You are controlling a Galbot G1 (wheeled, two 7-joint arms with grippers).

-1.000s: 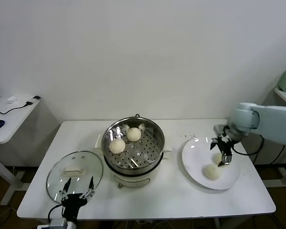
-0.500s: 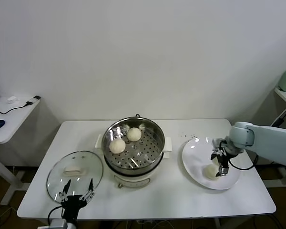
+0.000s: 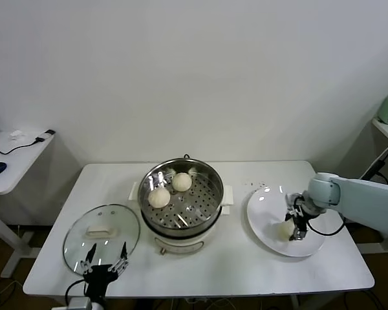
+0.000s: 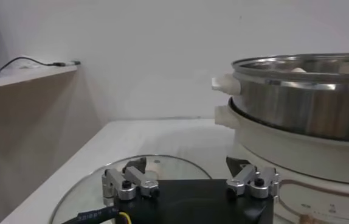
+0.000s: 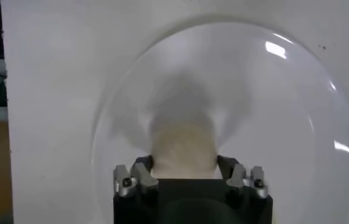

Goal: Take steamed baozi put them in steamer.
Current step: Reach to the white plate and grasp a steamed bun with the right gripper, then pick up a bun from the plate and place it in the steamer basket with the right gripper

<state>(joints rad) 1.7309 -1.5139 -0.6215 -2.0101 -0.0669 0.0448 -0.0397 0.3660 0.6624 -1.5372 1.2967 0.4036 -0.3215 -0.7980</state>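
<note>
— Where is your right gripper [image 3: 295, 226]?

— Down on the white plate [image 3: 266, 219], at the right side of the table [image 3: 246, 265]. My two fingers stand on either side of a steamed baozi [image 5: 182, 147] with the bun filling the gap between them; the wrist view shows the finger [image 5: 139, 173] tips right against its flanks, and I am closing on that bun. From the head view the bun [image 3: 284, 229] sits on the plate, and whether it has left the surface I cannot tell.

— Any other bun on the plate?

— My arm covers part of it; I can make out only the one between my fingers.

— And the steamer [image 3: 181, 169]?

— Mid-table, well apart from the plate, a shiny round pot on a white base. Two baozi lie on its perforated tray toward the left and back — one [image 3: 159, 197] nearer the left wall, the other [image 3: 182, 181] just behind it, close but not clearly touching.

— Your left gripper [image 4: 190, 176]?

— Parked low at the front left edge of the table, fingers spread apart with nothing between them, hovering above the glass lid [image 3: 100, 231]. That lid lies flat to the left of the steamer, white handle up. From the left wrist view the steamer's steel wall [image 4: 302, 91] rises close by.
</note>
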